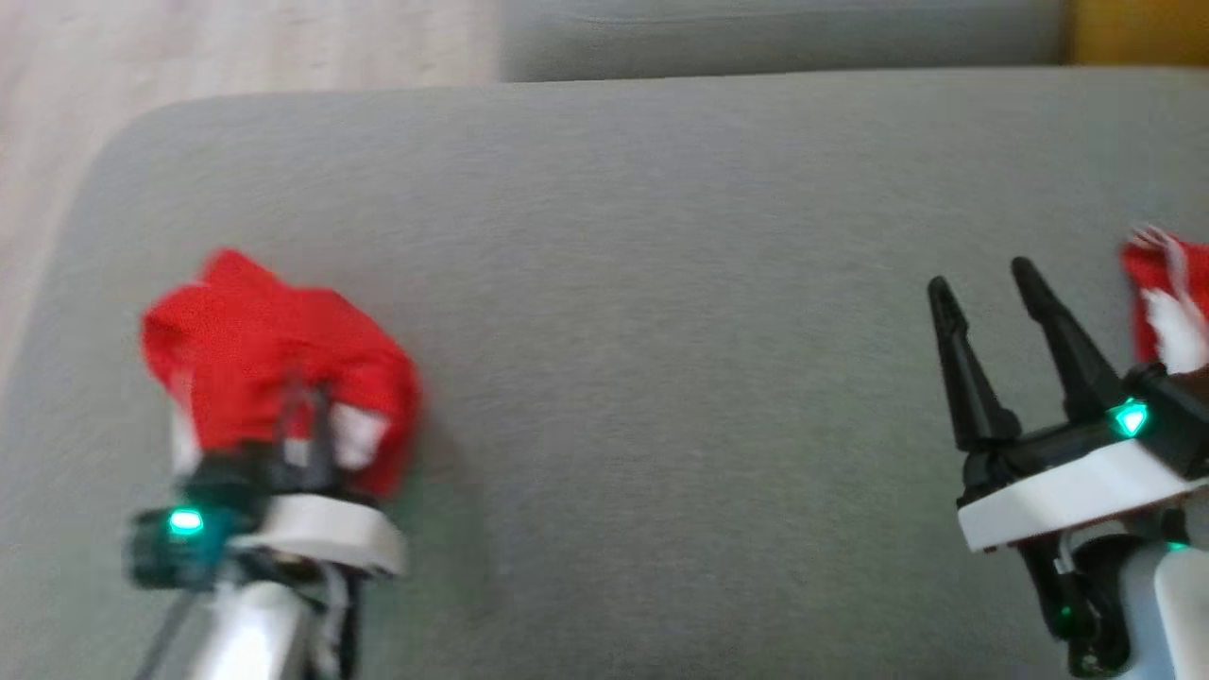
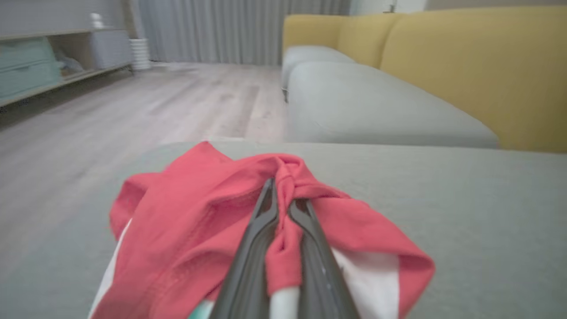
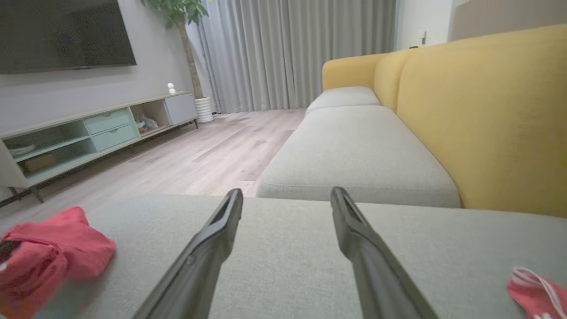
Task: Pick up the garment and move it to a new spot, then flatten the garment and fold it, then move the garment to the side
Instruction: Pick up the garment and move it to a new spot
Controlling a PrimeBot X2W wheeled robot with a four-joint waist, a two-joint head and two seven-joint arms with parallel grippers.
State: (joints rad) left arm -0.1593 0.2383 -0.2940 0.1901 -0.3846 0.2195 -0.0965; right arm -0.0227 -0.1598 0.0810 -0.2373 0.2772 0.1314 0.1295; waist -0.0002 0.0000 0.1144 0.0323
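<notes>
The garment (image 1: 274, 359) is a red piece with white patches, bunched in a heap on the left part of the grey seat cushion (image 1: 661, 283). My left gripper (image 1: 307, 406) is shut on a twisted fold of it; the left wrist view shows the red cloth (image 2: 199, 212) pinched between the two dark fingers (image 2: 257, 248) of that gripper (image 2: 283, 195). My right gripper (image 1: 982, 276) stands open above the cushion's right part with nothing between its fingers (image 3: 287, 195). From the right wrist view the garment (image 3: 57, 252) lies at the far left.
A second red and white cloth (image 1: 1166, 302) lies at the cushion's right edge, close to my right gripper (image 3: 533, 294). The wooden floor (image 1: 142, 57) starts past the cushion's rounded left corner. A yellow backrest (image 3: 487, 110) and a low TV cabinet (image 3: 88, 133) stand beyond.
</notes>
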